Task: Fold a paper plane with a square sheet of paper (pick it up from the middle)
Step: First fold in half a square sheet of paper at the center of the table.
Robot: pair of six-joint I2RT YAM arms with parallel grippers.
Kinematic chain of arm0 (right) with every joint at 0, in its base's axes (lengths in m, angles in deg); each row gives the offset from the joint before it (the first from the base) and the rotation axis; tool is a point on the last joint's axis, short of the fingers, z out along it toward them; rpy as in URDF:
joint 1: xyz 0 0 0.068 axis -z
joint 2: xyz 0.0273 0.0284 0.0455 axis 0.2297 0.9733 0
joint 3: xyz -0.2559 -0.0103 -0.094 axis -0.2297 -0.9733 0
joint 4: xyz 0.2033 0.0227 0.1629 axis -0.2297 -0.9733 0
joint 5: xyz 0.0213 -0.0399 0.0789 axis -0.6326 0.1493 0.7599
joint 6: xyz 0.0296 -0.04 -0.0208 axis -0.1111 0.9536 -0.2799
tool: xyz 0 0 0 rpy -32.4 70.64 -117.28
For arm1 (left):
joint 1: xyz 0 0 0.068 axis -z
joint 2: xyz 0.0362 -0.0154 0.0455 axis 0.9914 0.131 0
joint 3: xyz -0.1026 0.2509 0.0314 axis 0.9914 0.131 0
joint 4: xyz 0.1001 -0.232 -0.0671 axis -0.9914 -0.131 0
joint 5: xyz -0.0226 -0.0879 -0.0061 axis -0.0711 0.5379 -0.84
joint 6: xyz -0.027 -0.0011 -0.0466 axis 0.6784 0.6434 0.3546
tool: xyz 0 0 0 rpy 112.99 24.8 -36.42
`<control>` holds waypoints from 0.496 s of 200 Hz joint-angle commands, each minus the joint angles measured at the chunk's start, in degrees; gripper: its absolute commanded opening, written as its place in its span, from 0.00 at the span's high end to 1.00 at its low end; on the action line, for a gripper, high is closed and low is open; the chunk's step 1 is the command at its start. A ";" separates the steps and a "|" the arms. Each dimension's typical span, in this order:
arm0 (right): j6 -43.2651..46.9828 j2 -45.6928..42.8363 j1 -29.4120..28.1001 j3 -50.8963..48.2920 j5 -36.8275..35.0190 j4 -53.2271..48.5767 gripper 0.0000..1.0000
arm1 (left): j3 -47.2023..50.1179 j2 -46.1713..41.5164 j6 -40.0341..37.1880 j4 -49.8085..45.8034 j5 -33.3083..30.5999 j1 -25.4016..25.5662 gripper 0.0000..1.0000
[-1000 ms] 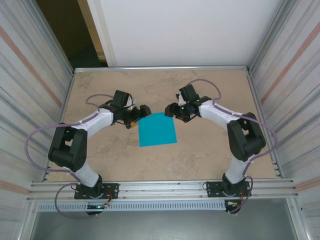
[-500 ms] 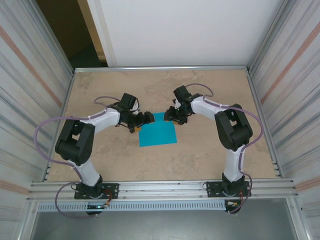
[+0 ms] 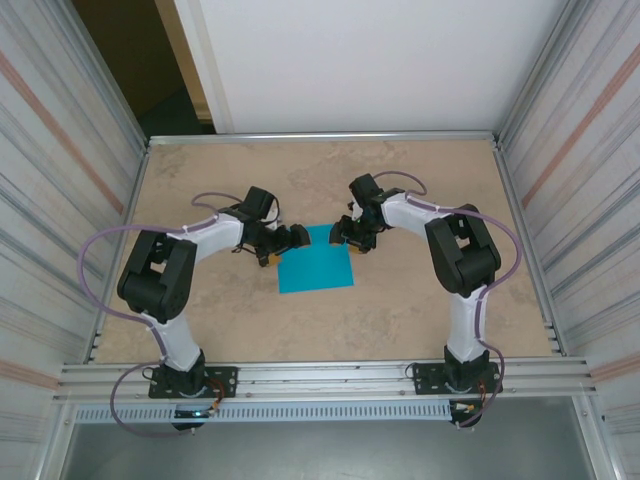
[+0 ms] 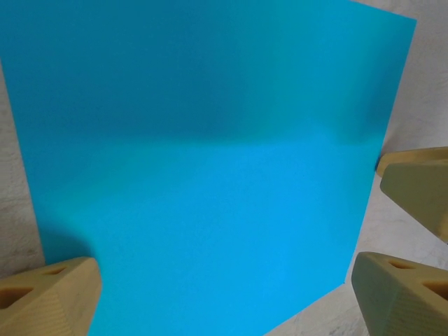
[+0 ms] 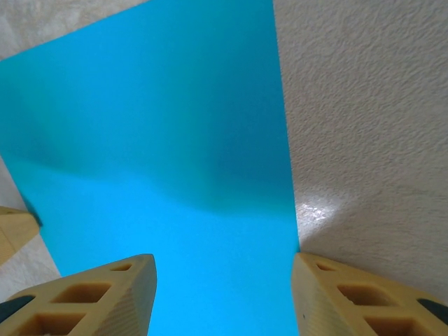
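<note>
- Two robot arms seen from above, both reaching in to the far edge of a teal square sheet of paper (image 3: 315,260) that lies flat and unfolded on a tan table (image 3: 430,310).
- From above, the left gripper (image 3: 287,238) sits at the sheet's far left corner and the right gripper (image 3: 346,231) at its far right corner, close to each other.
- Left wrist view: the left gripper (image 4: 224,287) has its tan fingers (image 4: 49,297) spread wide, low over the sheet, holding nothing. One finger sits over the paper and the other on bare table just beyond the sheet's edge. A tan fingertip (image 4: 416,182) of the other gripper shows beside that same edge.
- Right wrist view: the right gripper (image 5: 224,280) has its fingers (image 5: 105,294) apart and empty, straddling the sheet's side edge, one over paper and one over table.
- Likely risks: the paper is thin and flat, so the fingers may push or crumple it rather than lift it. With both grippers this near, they could knock together, or skew the sheet and spoil the first crease.
</note>
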 commanded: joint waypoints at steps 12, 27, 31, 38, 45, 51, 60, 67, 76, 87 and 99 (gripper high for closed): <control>0.34 2.09 -0.38 0.31 2.39 -0.64 0.48 | 1.39 1.68 0.01 0.06 0.28 -0.39 0.06; 0.34 2.36 -0.51 0.19 2.96 -0.34 0.48 | 2.29 2.04 0.79 1.31 0.83 -0.42 0.05; 0.34 2.45 -0.49 0.18 3.10 -0.24 0.48 | 2.55 2.07 0.95 1.65 0.91 -0.40 0.05; 0.34 2.55 -0.58 0.22 3.16 -0.17 0.48 | 3.03 2.09 1.31 2.15 1.03 -0.40 0.05; 0.31 2.60 -0.68 0.18 3.24 -0.10 0.48 | 3.34 2.07 1.76 2.70 1.20 -0.47 0.04; 0.26 2.63 -0.75 0.18 3.22 -0.09 0.48 | 3.59 2.00 1.93 3.17 1.28 -0.52 0.04; 0.26 2.64 -0.86 0.22 3.38 0.11 0.48 | 4.08 1.88 2.42 3.84 1.69 -0.55 0.03; 0.19 2.64 -0.94 0.31 3.45 0.16 0.48 | 4.44 1.72 2.77 4.53 2.07 -0.61 0.02; 0.09 2.58 -1.08 0.35 3.69 0.46 0.48 | 5.03 1.45 2.99 5.67 2.67 -0.62 0.01; -0.08 2.51 -1.20 0.40 4.03 0.94 0.48 | 5.93 0.94 3.33 7.00 3.17 -0.82 0.01; -0.19 2.68 -1.37 0.63 4.36 1.24 0.48 | 6.87 0.19 3.84 8.58 3.34 -1.06 0.01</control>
